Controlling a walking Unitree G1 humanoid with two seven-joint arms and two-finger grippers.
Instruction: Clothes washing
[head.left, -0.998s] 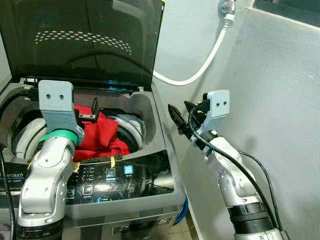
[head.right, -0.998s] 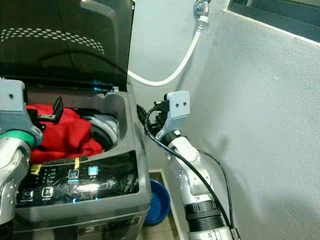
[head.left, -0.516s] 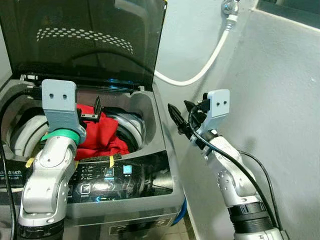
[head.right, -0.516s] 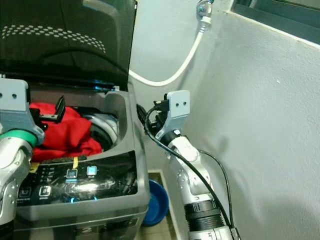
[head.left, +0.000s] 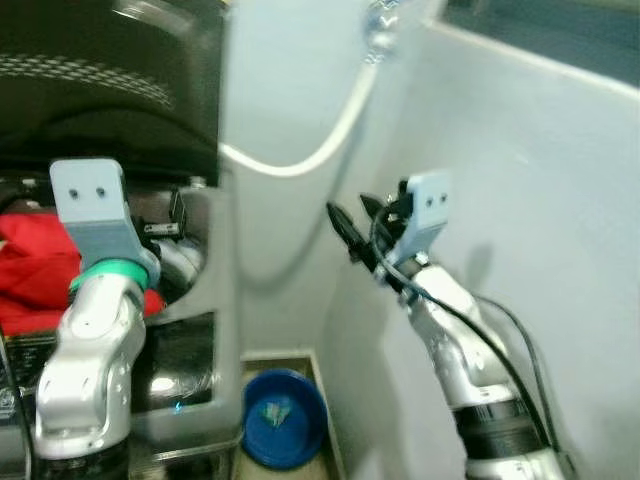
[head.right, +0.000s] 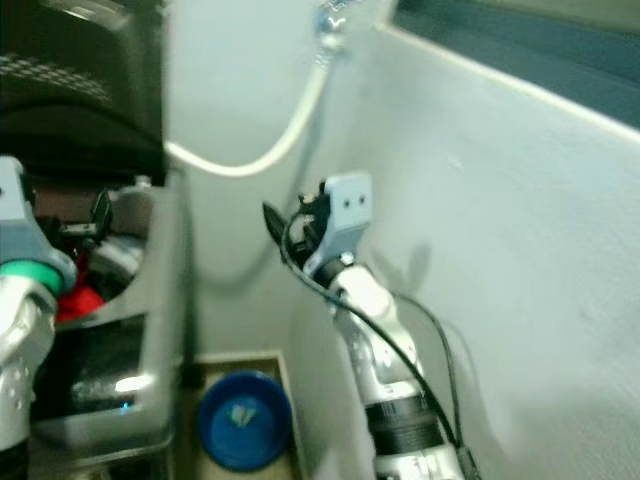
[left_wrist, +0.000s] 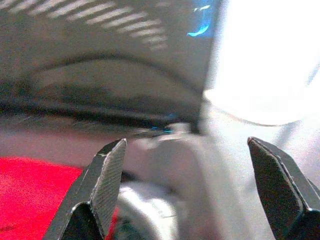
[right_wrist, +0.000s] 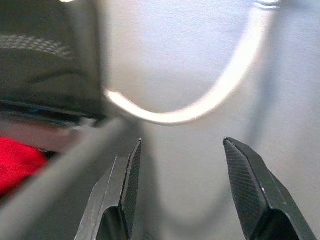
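The top-loading washing machine stands at the left with its dark lid raised. Red clothes lie in its drum, also red in the left wrist view. My left gripper hovers over the drum's right rim, open with nothing between its fingers. My right gripper is held up in the air to the right of the machine, in front of the pale wall, open and empty. The picture is blurred.
A white hose sags from a tap on the back wall toward the machine. A blue basin sits on the floor in the narrow gap between the machine and the grey side wall.
The whole view has swung to the right, so the machine now sits at the left edge and the blue basin shows. Both arms keep their raised poses and both grippers stay open.
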